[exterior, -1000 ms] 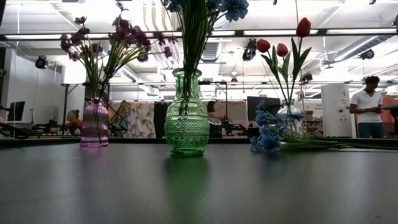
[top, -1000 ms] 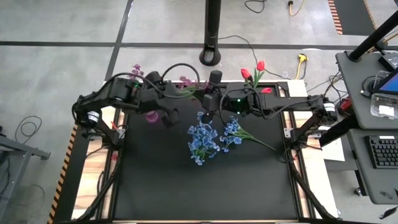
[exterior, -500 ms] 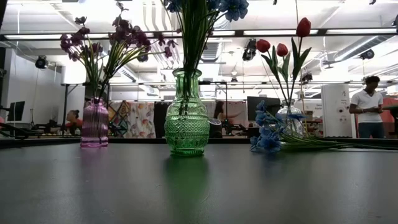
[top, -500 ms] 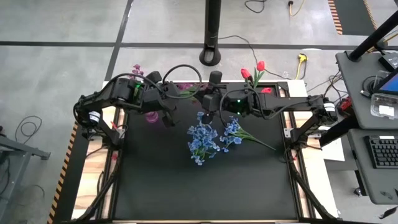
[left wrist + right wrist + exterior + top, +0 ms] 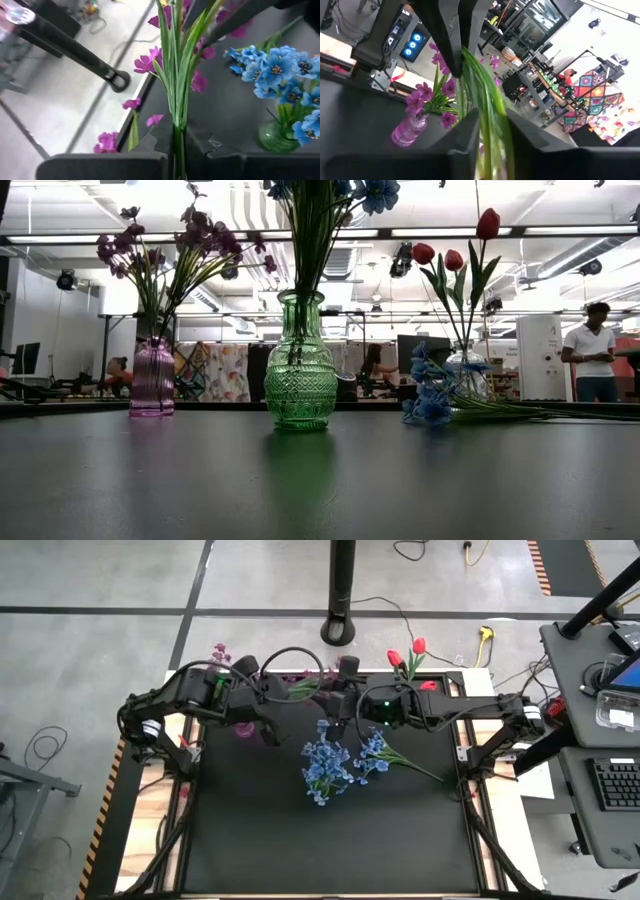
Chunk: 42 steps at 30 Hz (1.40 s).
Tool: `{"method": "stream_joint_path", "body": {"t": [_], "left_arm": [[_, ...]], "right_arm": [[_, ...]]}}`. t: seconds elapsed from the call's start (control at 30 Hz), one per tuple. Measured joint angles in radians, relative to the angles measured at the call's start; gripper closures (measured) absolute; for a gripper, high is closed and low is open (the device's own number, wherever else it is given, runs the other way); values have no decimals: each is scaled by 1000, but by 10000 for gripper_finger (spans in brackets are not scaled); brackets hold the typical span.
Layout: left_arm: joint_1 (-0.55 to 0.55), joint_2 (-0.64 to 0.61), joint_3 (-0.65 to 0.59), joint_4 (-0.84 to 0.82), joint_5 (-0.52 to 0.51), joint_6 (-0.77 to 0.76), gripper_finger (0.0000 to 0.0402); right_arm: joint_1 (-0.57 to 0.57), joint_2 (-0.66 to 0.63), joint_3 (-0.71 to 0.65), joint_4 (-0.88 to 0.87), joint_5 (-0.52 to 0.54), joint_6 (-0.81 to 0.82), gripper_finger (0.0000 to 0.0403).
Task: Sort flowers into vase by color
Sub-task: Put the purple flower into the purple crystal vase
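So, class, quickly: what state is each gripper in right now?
Left gripper: closed on purple flower stems.
Right gripper: green stems run between its fingers; whether it grips them cannot be told.

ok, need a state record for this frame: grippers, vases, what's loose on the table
left gripper: shut on the purple flower stems, held over the far part of the table
right gripper: at the same stems, close to the left gripper
purple vase: upright, purple flowers in it
green vase: upright, blue flowers in it
clear vase: upright, red tulips in it
loose: blue flower bunch lying flat mid-table
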Motion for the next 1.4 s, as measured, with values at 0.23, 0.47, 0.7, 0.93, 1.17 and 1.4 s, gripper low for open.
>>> {"method": "stream_joint_path", "body": {"t": [0.23,0.47,0.7,0.93,1.17,1.4], "left_arm": [[-90,-40,-42,35,-113,-33,400],[-212,-151,-268,195,-238,-72,400],[-302,-332,-634,445,-392,-114,401],[-362,-500,-947,795,-499,-73,401],[-411,-610,-1204,1338,-503,206,402],[-446,-670,-1474,2099,-250,615,401]], "right_arm": [[13,-59,0,-19,34,105,225],[51,-167,0,-132,31,192,165],[88,-242,0,-263,24,271,144],[114,-253,0,-385,12,347,153],[147,-246,-60,-419,-95,405,158],[199,-282,-192,-309,-79,451,163]]}}
